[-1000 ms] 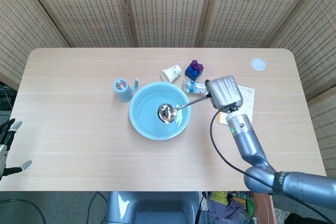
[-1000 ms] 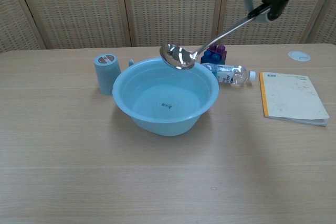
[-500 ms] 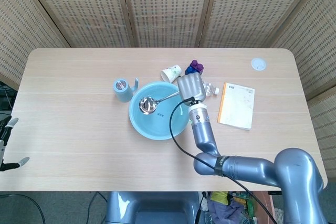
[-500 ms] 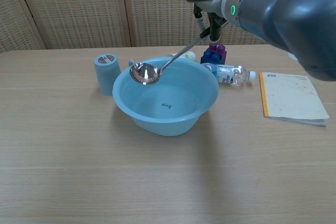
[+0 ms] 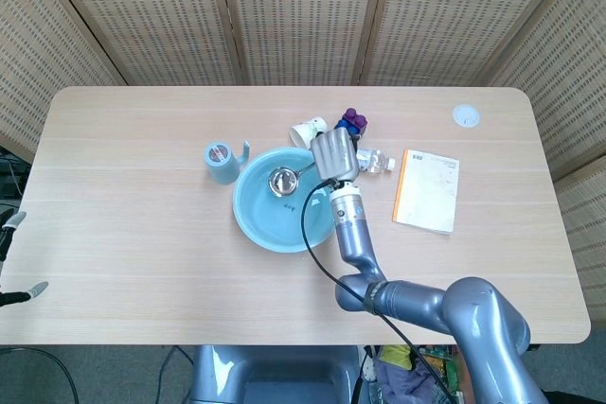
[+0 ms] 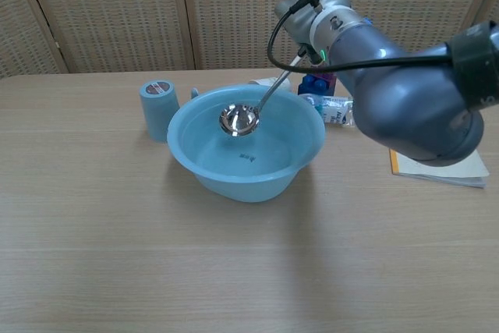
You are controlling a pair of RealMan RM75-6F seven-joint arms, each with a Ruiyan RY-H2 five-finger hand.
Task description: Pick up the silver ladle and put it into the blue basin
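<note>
The blue basin stands at the table's middle. My right hand hovers over its far right rim and grips the upper end of the silver ladle's handle. The ladle slants down to the left, and its bowl hangs inside the basin, above the bottom. Whether the bowl touches the basin's inner wall I cannot tell. Only fingertips of my left hand show at the head view's left edge, spread apart and holding nothing.
A blue-grey cup stands left of the basin. Behind it lie a paper cup, purple and blue blocks and a plastic bottle. A notebook lies to the right, a white disc far right.
My right hand came in from the right to the basin's far rim and lowered. The ladle's bowl dropped from above the rim to inside the basin. My left hand slid further out of view.
</note>
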